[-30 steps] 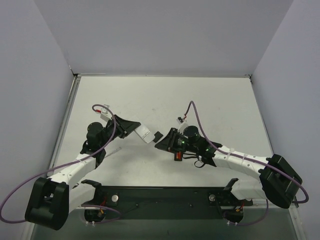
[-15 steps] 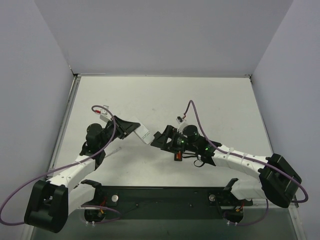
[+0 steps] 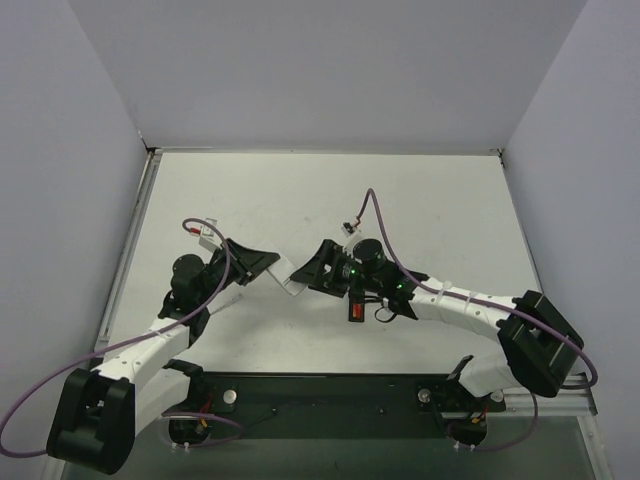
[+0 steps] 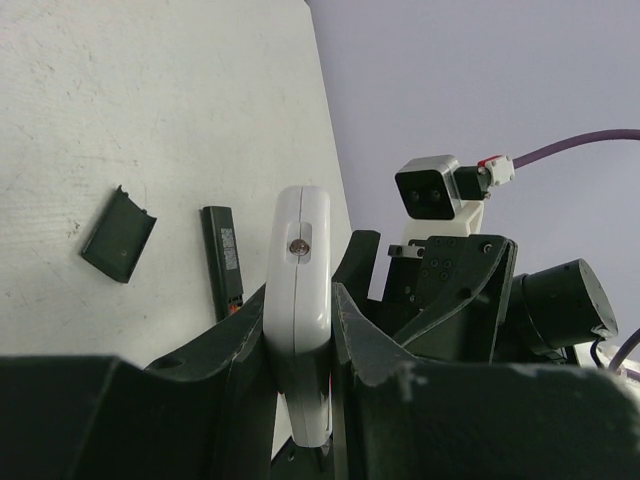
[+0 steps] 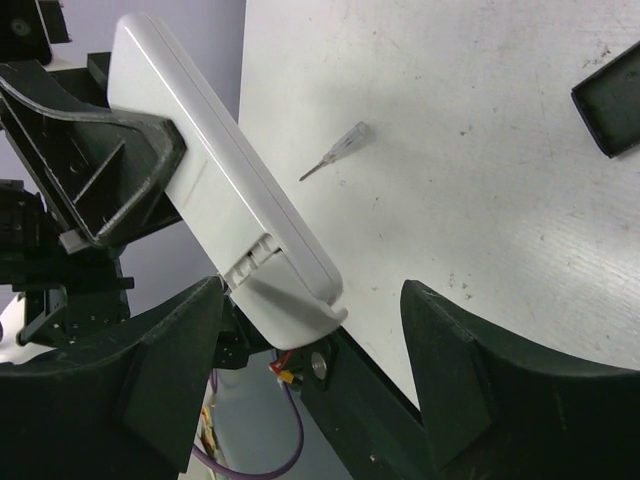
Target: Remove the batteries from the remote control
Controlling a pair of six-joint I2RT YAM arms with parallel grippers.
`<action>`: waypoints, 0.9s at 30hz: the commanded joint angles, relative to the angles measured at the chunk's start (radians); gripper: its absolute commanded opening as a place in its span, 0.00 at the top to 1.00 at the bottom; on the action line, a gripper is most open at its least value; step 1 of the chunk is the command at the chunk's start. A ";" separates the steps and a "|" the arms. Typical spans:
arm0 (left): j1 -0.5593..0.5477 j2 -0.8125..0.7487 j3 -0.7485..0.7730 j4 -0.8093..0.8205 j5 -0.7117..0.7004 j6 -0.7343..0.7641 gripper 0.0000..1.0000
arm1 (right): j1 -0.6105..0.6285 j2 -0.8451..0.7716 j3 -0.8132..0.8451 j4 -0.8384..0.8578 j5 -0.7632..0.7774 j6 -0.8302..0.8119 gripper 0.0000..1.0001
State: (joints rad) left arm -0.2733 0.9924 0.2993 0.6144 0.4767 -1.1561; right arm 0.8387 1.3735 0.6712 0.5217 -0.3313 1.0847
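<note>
Remote control (image 4: pixel 221 258), the white one, was held up in my left gripper; a slim black thing lay flat on the table (image 3: pixel 300 190) just beside a loose black cover (image 4: pixel 118 236). Red showed at its near end. My right gripper (image 5: pixel 312 300) had sprung open from a tight pinch and swung left, its jaws bracketing the end of the white remote (image 4: pixel 300 250), which my left gripper (image 4: pixel 295 320) kept clenched. Nothing was unloaded yet. From above, my right arm hid most of the slim black thing.
</note>
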 commanded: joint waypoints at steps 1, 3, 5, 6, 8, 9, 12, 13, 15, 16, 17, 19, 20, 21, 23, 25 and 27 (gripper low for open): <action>-0.001 -0.021 -0.009 0.058 0.014 -0.021 1.00 | 0.000 0.036 0.059 0.077 -0.028 0.018 0.36; -0.001 -0.021 -0.009 0.061 0.016 -0.021 1.00 | 0.000 0.042 0.065 0.080 -0.032 0.021 0.38; -0.003 -0.023 -0.005 0.061 0.016 -0.021 1.00 | 0.000 0.045 0.059 0.083 -0.032 0.021 0.41; -0.001 -0.020 -0.003 0.059 0.016 -0.021 1.00 | 0.000 0.045 0.054 0.084 -0.032 0.024 0.43; 0.000 -0.015 0.004 0.058 0.017 -0.019 1.00 | 0.000 0.044 0.047 0.090 -0.031 0.026 0.50; 0.000 -0.014 0.006 0.059 0.017 -0.017 1.00 | 0.000 0.042 0.039 0.090 -0.031 0.024 0.52; 0.000 -0.001 0.017 0.062 0.017 -0.016 1.00 | 0.000 0.036 0.019 0.090 -0.031 0.024 0.62; 0.002 0.002 0.021 0.062 0.017 -0.016 1.00 | 0.002 0.032 0.011 0.090 -0.031 0.026 0.66; 0.003 0.009 0.026 0.061 0.016 -0.013 1.00 | -0.001 0.026 -0.004 0.095 -0.031 0.024 0.69; 0.005 0.011 0.027 0.059 0.014 -0.005 1.00 | -0.001 0.018 -0.021 0.098 -0.032 0.027 0.71; 0.006 0.015 0.032 0.056 0.013 -0.001 1.00 | -0.001 0.013 -0.031 0.100 -0.032 0.027 0.71; 0.008 0.018 0.037 0.041 0.011 0.010 1.00 | -0.004 -0.004 -0.059 0.098 -0.032 0.027 0.74; 0.009 0.023 0.040 0.041 0.013 0.010 1.00 | -0.006 -0.008 -0.067 0.098 -0.032 0.026 0.74; 0.009 0.025 0.041 0.042 0.013 0.012 1.00 | -0.006 -0.013 -0.074 0.098 -0.032 0.026 0.75; 0.011 0.034 0.044 0.044 0.014 0.012 1.00 | -0.009 -0.025 -0.097 0.098 -0.035 0.024 0.75; 0.011 0.043 0.054 0.045 0.016 0.010 1.00 | -0.013 -0.039 -0.113 0.100 -0.035 0.018 0.75; 0.009 0.049 0.061 0.047 0.022 0.007 1.00 | -0.019 -0.044 -0.130 0.106 -0.043 0.011 0.76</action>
State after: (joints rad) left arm -0.2676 1.0359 0.2905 0.5995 0.4889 -1.1477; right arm 0.8322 1.3689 0.5716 0.6025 -0.3584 1.1183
